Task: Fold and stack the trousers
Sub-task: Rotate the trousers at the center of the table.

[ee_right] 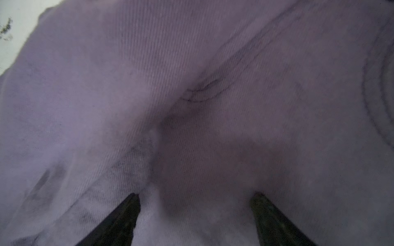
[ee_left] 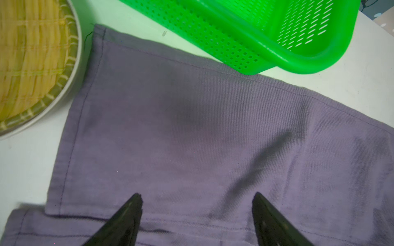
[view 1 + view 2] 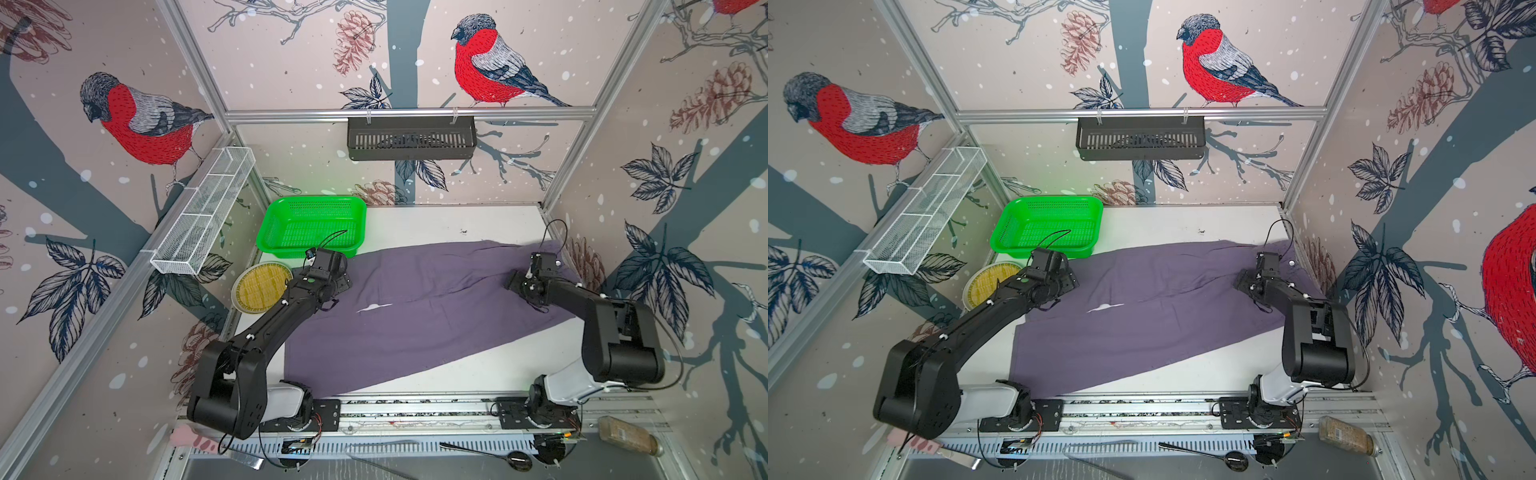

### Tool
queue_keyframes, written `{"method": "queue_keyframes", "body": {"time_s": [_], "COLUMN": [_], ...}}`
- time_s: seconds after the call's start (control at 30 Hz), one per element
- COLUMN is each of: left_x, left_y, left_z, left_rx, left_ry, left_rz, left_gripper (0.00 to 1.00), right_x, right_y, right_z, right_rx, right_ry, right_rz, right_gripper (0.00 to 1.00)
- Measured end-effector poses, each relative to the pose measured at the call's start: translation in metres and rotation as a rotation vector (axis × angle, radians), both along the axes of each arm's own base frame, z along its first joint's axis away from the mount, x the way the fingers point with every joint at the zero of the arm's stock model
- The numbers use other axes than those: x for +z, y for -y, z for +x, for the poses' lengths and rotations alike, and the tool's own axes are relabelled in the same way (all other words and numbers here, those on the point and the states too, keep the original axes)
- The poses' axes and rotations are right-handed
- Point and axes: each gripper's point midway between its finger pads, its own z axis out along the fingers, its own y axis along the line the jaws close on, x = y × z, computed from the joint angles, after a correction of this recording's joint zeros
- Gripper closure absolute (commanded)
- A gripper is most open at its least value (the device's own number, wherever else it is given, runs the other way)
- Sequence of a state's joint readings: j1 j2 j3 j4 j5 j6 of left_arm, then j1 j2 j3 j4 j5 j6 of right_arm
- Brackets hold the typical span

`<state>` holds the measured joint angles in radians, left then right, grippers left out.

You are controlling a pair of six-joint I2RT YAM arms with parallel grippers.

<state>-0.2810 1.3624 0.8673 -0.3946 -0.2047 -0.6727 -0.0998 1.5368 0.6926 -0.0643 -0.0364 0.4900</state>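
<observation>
Table (image 3: 436,224): white; a bare strip runs from the green basket (image 3: 316,200) along the back wall, and a bare wedge lies across the cloth from it, by the front rail. Both are open room for moving.
Trousers (image 3: 415,299): 1 purple-grey pair lying flat. The leg ends start just in front of the basket; the waist lies well away from it, against the side wall.
Done: by my reading, only the spreading. The 2 legs lie side by side, overlapping at the hems, with a sliver of table between them.
Left: leg over leg, crosswise folds, then stacking.
Edges: the far leg's seam passes just beside the basket's front wall; its hem corner nearly meets the woven tray (image 3: 259,286) next to the basket.
Left gripper (image 2: 197,196): jaws spread, empty, over the hem nearest the basket.
Right gripper (image 1: 195,194): jaws spread, empty, low over the waist end.
Button (image 3: 1291,263): pale, at the end farthest from the basket.
</observation>
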Motion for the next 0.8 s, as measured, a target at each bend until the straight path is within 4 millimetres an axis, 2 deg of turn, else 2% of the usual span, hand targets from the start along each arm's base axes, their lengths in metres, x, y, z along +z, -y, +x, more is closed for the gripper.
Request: {"method": "queue_keyframes", "body": {"time_s": [0.1, 0.4, 0.53, 0.7, 0.8], "left_x": [-0.006, -0.017, -0.021, -0.022, -0.022], "left_y": [0.001, 0.003, 0.004, -0.003, -0.013], "left_z": [0.010, 0.021, 0.027, 0.033, 0.035], "left_rx": [-0.016, -0.062, -0.090, -0.090, -0.072], "left_ry": [-0.023, -0.055, -0.068, -0.069, -0.074], "left_rz": [0.026, 0.060, 0.072, 0.078, 0.060], "left_gripper": [0.19, 0.18, 0.18, 0.18, 0.19], "right_x": [-0.001, 0.000, 0.000, 0.001, 0.012], "right_y": [0.004, 0.012, 0.016, 0.020, 0.021], "right_z": [-0.010, -0.036, -0.057, -0.076, -0.075], "right_rx": [-0.041, -0.156, -0.209, -0.249, -0.250], "right_ry": [0.022, 0.049, 0.028, 0.003, -0.012], "right_rz": [-0.001, 0.004, -0.002, 0.002, 0.000], "right_gripper": [0.15, 0.14, 0.14, 0.14, 0.14]}}
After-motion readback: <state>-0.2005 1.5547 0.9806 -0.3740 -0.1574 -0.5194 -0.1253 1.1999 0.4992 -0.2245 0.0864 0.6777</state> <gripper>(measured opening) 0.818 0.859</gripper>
